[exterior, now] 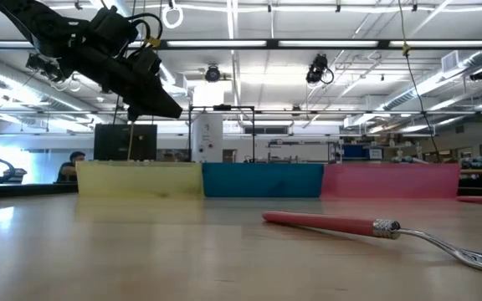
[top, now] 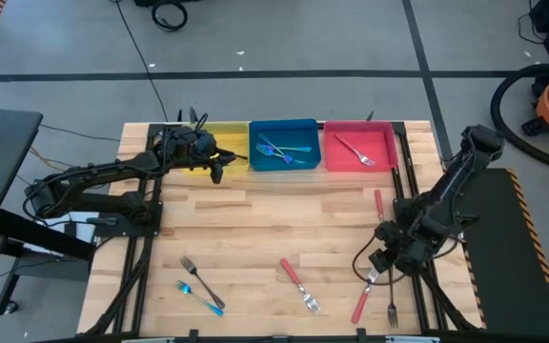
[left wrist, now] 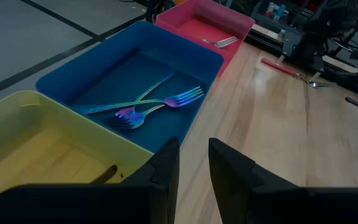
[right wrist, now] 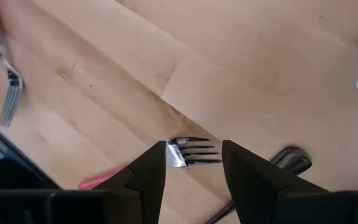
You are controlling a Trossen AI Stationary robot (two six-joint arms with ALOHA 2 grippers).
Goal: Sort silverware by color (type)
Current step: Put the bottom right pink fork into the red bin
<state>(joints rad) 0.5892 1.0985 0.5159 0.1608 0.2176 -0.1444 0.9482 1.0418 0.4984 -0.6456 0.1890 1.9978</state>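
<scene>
Right gripper (right wrist: 193,163), fingers parted, straddles one fork's tines (right wrist: 191,151); two forks (top: 284,150) fill the blue bin (top: 282,125).

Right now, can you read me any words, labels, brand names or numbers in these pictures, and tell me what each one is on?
No readable text in any view.
Yellow bin, blue bin, pink bin: plain, unlabelled.
Forks, such as the red-handled fork: no visible marking.
Signs and equipment in the room behind the table: too small and blurred to read.
</scene>
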